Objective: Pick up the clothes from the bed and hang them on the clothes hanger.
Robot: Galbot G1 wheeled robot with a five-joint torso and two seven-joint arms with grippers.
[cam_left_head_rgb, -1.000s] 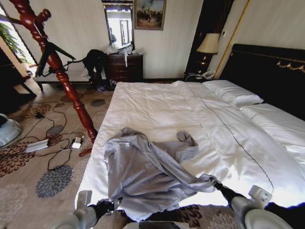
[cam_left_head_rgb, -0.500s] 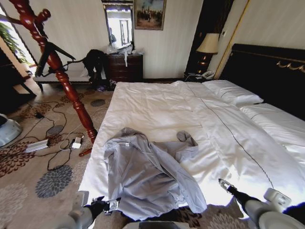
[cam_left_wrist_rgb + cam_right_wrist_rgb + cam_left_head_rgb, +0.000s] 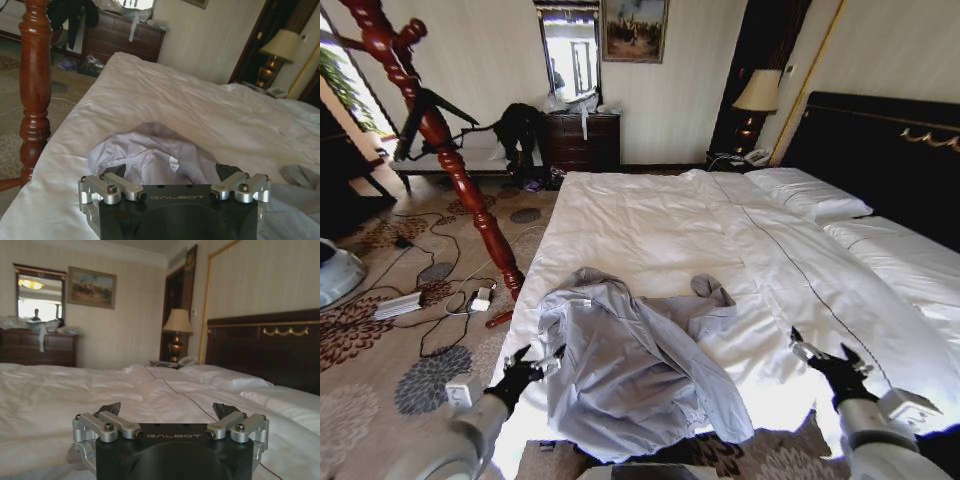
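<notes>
Both grippers are now lifted clear and spread wider than a second ago; left gripper (image 3: 535,362) gaping at the shirt's (image 3: 640,365) near-left edge, right gripper (image 3: 825,352) gaping over bare bed (image 3: 650,215) sheet, well apart from it; shirt lying crumpled near the foot, ungrasped; pickup is restarting.

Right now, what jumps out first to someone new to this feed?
The crumpled grey-lavender shirt lies at the near edge of the bed, spilling over the foot. The left end effector hovers open at the shirt's left edge; the right end effector hangs open over the white sheet to the shirt's right, clear of it. A red turned-wood post leans beside the bed on the left.
</notes>
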